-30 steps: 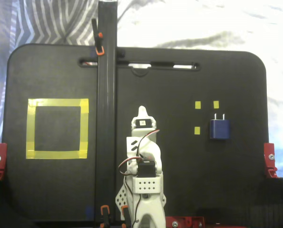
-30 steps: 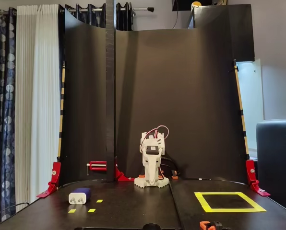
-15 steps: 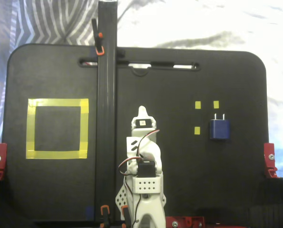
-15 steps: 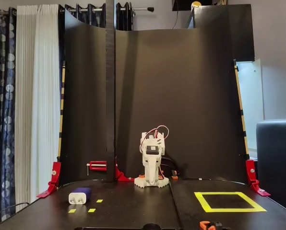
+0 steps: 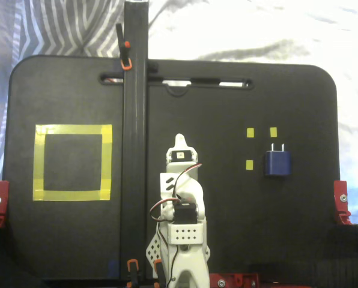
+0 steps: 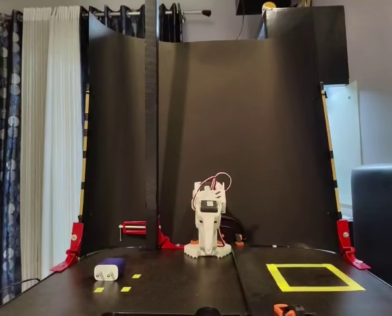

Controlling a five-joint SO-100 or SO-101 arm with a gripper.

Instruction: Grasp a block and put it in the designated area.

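**Block untouched beside the small yellow tape squares**

The block (image 5: pixel 277 163) lies flat just beside 3 yellow tape squares (image 5: pixel 250 164), well apart from the designated area (image 5: pixel 72 129). It looks rigid, light and smooth; grip its flat sides, not its 2 prongs. The gripper (image 5: pixel 179 143) sits folded; it is fully shut.

Black tabletop (image 5: pixel 257 228) carries three small yellow tape squares (image 5: pixel 250 133). Red clamps (image 5: pixel 342 201) grip its edges. Vertical black post (image 5: pixel 134 120) stands centrally.
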